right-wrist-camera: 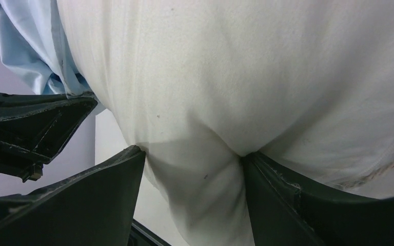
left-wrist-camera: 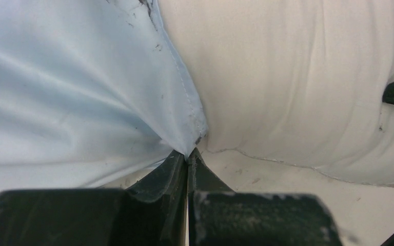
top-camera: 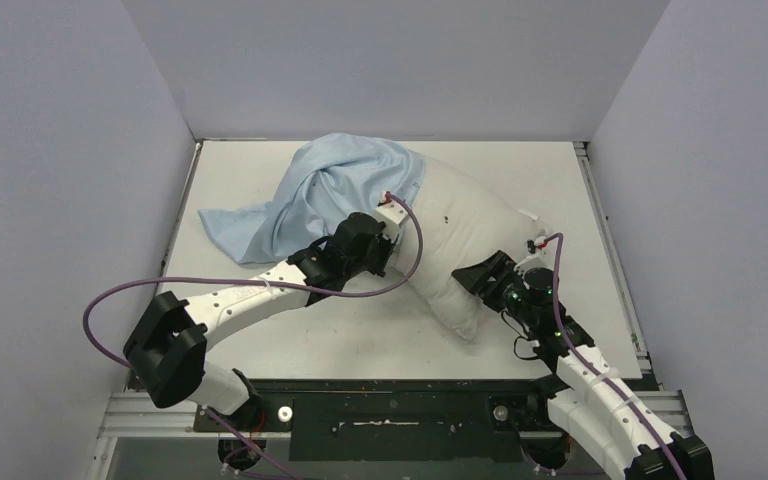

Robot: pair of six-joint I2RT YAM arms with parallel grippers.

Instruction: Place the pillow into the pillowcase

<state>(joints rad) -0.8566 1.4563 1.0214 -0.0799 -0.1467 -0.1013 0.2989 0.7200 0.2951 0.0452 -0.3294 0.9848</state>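
The off-white pillow (top-camera: 460, 225) lies slantwise from the back middle of the table toward the near right. The light blue pillowcase (top-camera: 330, 185) covers its far left end and trails off to the left. My left gripper (top-camera: 388, 248) sits at the pillow's left flank, shut on the pillowcase's hem. In the left wrist view the closed tips (left-wrist-camera: 187, 154) pinch the stitched edge of the pillowcase (left-wrist-camera: 72, 92) beside the pillow (left-wrist-camera: 297, 77). My right gripper (top-camera: 475, 283) is at the pillow's near end. A bulge of the pillow (right-wrist-camera: 267, 72) is squeezed in my right gripper (right-wrist-camera: 192, 154), with both fingers (right-wrist-camera: 267, 184) pressing in.
The white table (top-camera: 260, 340) is enclosed by pale walls (top-camera: 70, 150) on the left, back and right. A purple cable (top-camera: 110, 300) loops off the left arm over the near left. The left gripper's black body (right-wrist-camera: 31, 128) shows close by in the right wrist view.
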